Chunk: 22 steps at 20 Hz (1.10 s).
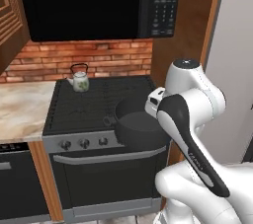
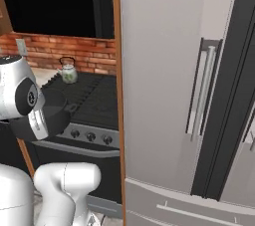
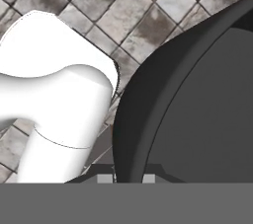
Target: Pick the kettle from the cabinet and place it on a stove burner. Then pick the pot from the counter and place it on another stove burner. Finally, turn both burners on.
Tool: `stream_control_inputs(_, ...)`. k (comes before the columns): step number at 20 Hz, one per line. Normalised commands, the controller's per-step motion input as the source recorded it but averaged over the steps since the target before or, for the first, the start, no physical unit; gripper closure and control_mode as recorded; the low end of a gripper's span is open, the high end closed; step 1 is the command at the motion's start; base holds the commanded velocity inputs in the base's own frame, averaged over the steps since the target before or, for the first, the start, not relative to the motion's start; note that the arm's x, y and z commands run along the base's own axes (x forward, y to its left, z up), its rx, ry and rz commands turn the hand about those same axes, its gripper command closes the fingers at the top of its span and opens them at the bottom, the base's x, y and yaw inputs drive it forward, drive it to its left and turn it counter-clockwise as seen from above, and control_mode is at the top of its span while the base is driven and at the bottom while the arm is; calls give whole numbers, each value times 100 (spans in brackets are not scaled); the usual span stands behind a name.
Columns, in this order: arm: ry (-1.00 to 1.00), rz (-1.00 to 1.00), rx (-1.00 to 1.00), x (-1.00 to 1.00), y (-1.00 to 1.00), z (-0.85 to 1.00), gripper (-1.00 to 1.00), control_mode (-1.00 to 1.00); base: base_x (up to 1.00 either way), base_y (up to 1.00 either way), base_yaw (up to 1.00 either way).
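Pot [image 3: 197,99] rim clamped in the gripper [image 3: 127,178]

The small whitish rounded kettle [image 1: 80,81] with green leaf pattern and thin black arched handle stands upright on a rear burner of the black cooktop [image 1: 96,97], well away from the fingers. The wide, low, dark grey-black pot [image 3: 197,99] hangs with its rim wall pinched between the fingertips [image 3: 149,178], over the cooktop's front edge.
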Motion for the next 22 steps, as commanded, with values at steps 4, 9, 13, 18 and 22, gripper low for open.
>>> stream_control_inputs(4, 0, 0, 0, 0, 0, 0, 100, 100, 9, 12, -6)
stream_control_inputs(9, 0, 0, 0, 0, 0, 0, 100, 100, 12, 24, 0)
stream_control_inputs(13, 0, 0, 0, 0, 0, 0, 100, 100, 8, 33, 0)
stream_control_inputs(18, 0, 0, 0, 0, 0, 0, 100, 100, 1, 37, 0)
stream_control_inputs(22, 0, 0, 0, 0, 0, 0, 100, 100, 12, 22, 0)
